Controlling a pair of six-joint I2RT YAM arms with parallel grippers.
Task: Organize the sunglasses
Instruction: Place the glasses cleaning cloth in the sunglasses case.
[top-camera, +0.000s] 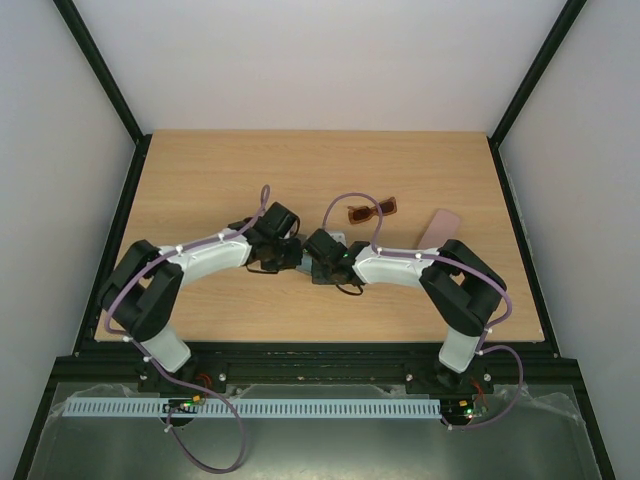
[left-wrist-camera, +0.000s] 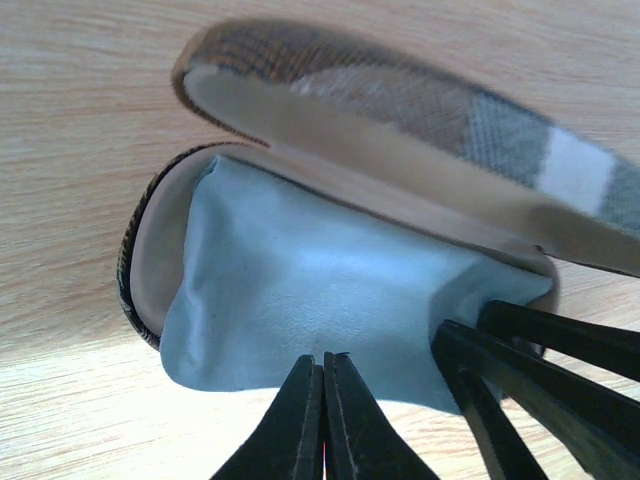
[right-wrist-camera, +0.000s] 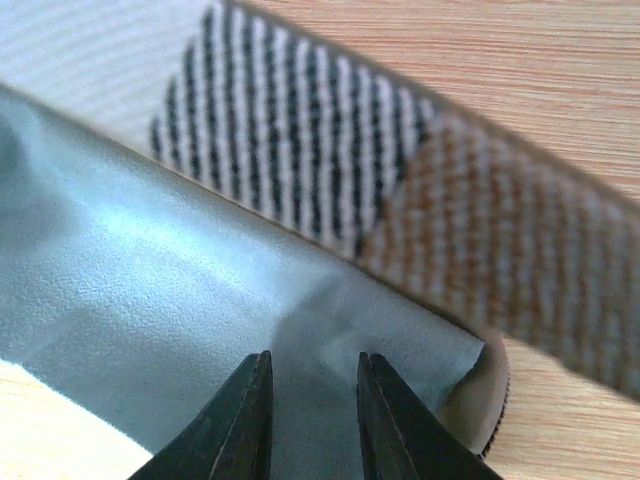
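Carrier: light wood-grain bench (top-camera: 200, 180), rectangular, carrying three loose items.

1. Reddish-brown plastic sunglasses with rectangular brown lenses (top-camera: 372, 210), lying right of centre toward the far side, touching nothing else.
2. Flat pink oblong case (top-camera: 440, 225), lying slantwise near the sunglasses on their right, toward the bench's right edge.
3. Brown checked woven hard case (left-wrist-camera: 150, 250), sitting at mid-bench with its lid standing open and its cream lining showing. It is holding a pale blue cloth (left-wrist-camera: 300, 280) that is spilling over the near rim.
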